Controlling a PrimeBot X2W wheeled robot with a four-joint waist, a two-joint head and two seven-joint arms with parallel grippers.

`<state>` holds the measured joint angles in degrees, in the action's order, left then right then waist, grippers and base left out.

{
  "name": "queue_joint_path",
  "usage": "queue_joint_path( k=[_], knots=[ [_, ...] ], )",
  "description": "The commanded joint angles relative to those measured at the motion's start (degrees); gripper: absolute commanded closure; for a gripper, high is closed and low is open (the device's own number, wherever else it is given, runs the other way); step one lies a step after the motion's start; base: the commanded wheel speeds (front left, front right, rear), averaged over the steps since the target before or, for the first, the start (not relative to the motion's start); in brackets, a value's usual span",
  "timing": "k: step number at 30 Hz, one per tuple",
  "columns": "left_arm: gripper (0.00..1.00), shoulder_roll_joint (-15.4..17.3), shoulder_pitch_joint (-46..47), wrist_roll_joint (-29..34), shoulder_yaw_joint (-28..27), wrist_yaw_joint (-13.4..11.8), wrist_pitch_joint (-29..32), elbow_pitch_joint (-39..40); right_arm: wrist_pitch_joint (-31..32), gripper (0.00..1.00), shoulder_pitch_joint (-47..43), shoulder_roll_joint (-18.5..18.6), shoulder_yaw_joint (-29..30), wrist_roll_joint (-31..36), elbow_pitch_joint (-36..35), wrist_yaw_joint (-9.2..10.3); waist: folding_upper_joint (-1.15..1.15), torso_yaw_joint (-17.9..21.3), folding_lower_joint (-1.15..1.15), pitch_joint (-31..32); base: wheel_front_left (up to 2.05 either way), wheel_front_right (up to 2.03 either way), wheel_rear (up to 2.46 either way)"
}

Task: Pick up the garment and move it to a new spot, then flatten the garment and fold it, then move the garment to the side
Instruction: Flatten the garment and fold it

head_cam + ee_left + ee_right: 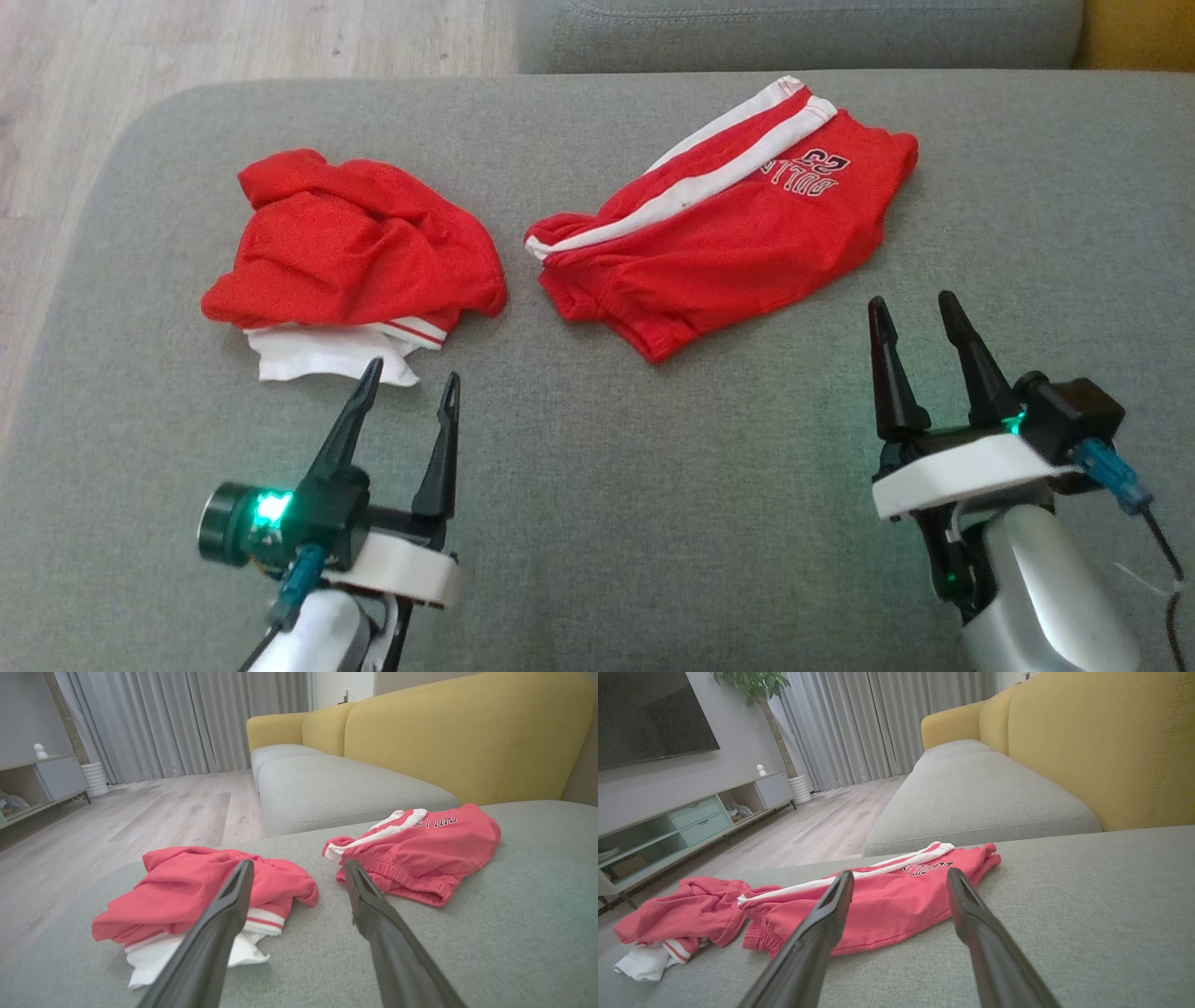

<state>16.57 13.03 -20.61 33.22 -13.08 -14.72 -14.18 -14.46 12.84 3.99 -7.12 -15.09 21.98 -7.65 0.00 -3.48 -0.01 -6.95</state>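
Two red garments lie on the grey cushion [597,523]. A crumpled red top with white trim [355,243] sits at the left, also in the left wrist view [177,882] and the right wrist view [686,910]. Red shorts with white side stripes and black lettering [728,243] lie at the right [420,854] [896,900]. My left gripper [413,371] is open, its fingertips just short of the top's white hem [297,864]. My right gripper [914,301] stands open to the right of the shorts, holding nothing [899,872].
A second grey seat cushion [971,798] lies beyond, with a yellow sofa back [467,742] behind it. Wooden floor [140,821] runs off the cushion's left edge. A low TV cabinet [691,821] and curtains [187,718] stand farther off.
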Motion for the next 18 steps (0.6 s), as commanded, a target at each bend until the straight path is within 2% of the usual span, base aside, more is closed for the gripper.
queue_joint_path(
  k=[1,8,13,18],
  knots=[
    [0.00,0.4,1.7,0.7,-3.3,0.2,-0.3,2.3,-0.5,0.00,1.2,-0.6,-0.9,0.6,-2.5,0.16,0.00,0.0,0.01,-0.2,0.00,0.00,0.00],
    [0.00,-1.8,1.9,4.0,-6.7,3.2,-0.3,3.1,2.0,0.00,5.2,0.0,2.1,5.9,-3.1,0.16,0.00,-1.4,0.01,-3.8,0.00,0.00,0.00],
    [0.00,-3.5,4.0,5.8,-8.5,5.3,-0.3,3.1,10.2,0.00,15.0,2.6,7.3,9.8,-0.4,0.16,0.00,-3.5,0.01,-8.3,0.00,0.00,0.00],
    [0.00,-5.5,5.7,7.3,-9.8,7.6,-0.3,2.4,18.8,0.00,25.8,5.4,13.1,11.8,8.3,0.16,0.00,-6.4,0.01,-12.1,0.00,0.00,0.00]
  ],
)
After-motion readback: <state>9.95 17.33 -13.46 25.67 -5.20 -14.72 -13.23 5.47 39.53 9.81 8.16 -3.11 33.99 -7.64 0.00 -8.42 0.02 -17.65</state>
